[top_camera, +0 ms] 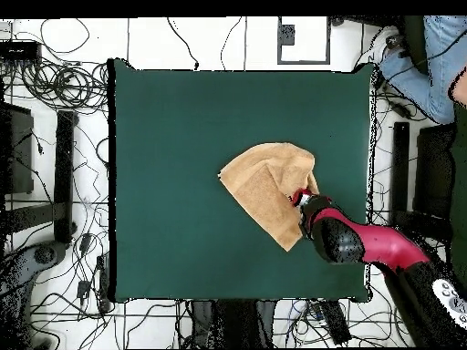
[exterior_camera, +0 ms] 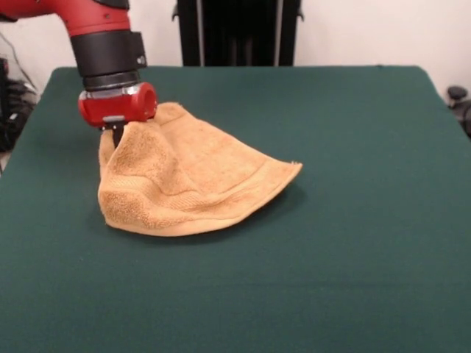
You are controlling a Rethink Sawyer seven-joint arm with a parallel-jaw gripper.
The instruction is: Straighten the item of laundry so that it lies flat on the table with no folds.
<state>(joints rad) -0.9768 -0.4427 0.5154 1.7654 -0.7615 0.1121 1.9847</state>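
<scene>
Gripping towel (exterior_camera: 188, 184) edge: gripper (exterior_camera: 118, 134) closed on it; cloth lifted, draped folded onto table (exterior_camera: 331, 257).

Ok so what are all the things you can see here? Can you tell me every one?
towel: one, tan-orange, on the table's middle, folded over itself, one edge lifted at the tool.
table: one, dark green, filling most of both views.
cables: many, black, on the white floor around the table.
dark stand: one, black, behind the table's far edge in the front view.
person: one, legs in blue jeans, at the overhead view's top right corner.
arm: one, red and black, reaching over the table to the towel.
tool: one, dark, under the red wrist, mostly hidden by towel.
</scene>
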